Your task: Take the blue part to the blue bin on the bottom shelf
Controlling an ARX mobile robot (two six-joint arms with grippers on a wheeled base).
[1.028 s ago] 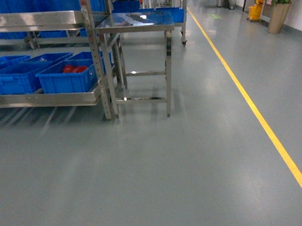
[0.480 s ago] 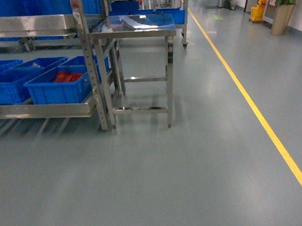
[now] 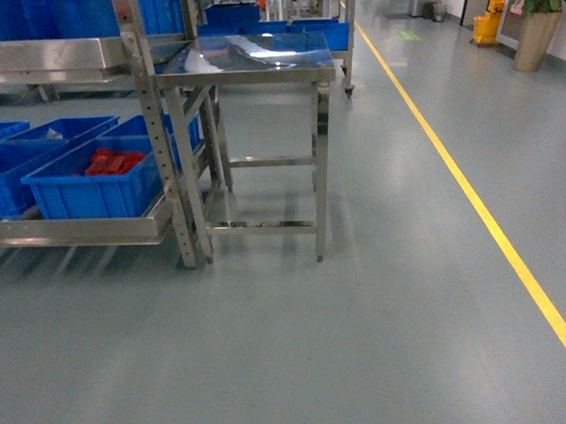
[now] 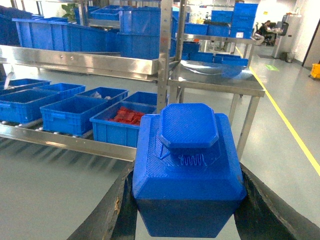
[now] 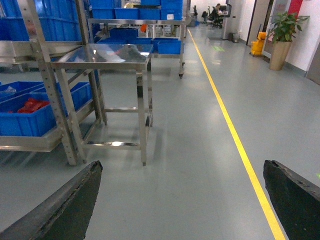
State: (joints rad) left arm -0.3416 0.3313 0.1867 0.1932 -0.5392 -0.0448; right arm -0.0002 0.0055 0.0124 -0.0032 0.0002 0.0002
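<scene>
We see our left gripper (image 4: 187,220) clamping the blue part (image 4: 187,170) (right gripper (image 5: 185,200) spread wide, holding nothing) over the aisle floor, still short of the bottom shelf (image 4: 65,142).

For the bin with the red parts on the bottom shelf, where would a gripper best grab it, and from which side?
Judgement: grip the front wall's top rim of the blue bin, coming from the aisle side and slightly above. Other blue bins flank it on the left, and the rack post stands at its right corner. The upper shelf overhangs, and the bottom shelf front rail covers the bin's base.
</scene>
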